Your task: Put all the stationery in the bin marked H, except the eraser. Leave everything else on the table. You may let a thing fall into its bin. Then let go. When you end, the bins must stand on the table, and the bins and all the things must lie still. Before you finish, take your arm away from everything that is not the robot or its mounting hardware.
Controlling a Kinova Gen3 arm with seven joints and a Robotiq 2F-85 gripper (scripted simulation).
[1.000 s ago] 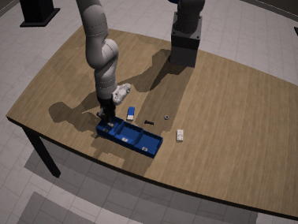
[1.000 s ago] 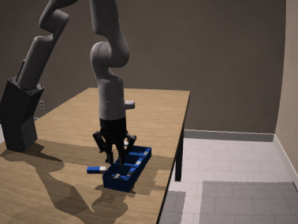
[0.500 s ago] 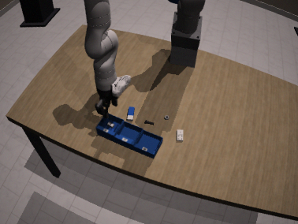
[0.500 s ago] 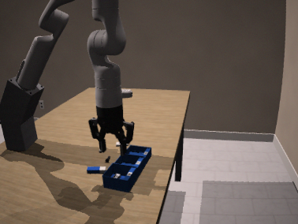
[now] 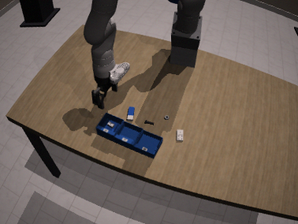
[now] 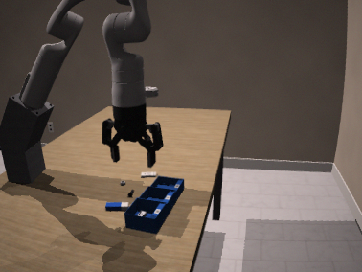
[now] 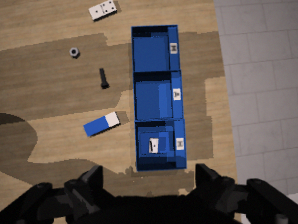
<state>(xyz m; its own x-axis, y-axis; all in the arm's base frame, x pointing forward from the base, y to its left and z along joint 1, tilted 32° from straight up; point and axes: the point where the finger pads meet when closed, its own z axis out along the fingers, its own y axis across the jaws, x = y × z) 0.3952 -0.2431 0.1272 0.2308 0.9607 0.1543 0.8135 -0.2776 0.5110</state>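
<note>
A row of three blue bins [image 7: 157, 97] lies near the table's front edge. The end bin nearest me [image 7: 157, 145] carries a label that reads H. A small white and dark item [image 7: 154, 145] lies inside it, and it also shows in the top view [image 5: 110, 125]. A blue and white eraser [image 7: 101, 124] lies on the table left of that bin. My gripper [image 7: 149, 175] [image 6: 133, 153] is open and empty, well above the H end of the row, touching nothing.
A black bolt [image 7: 104, 78], a grey nut [image 7: 74, 52] and a white domino [image 7: 103, 9] lie on the table beside the bins. A white part is mounted on the arm's wrist. The robot base [image 5: 184, 47] stands at the back. The table edge is just beyond the bins.
</note>
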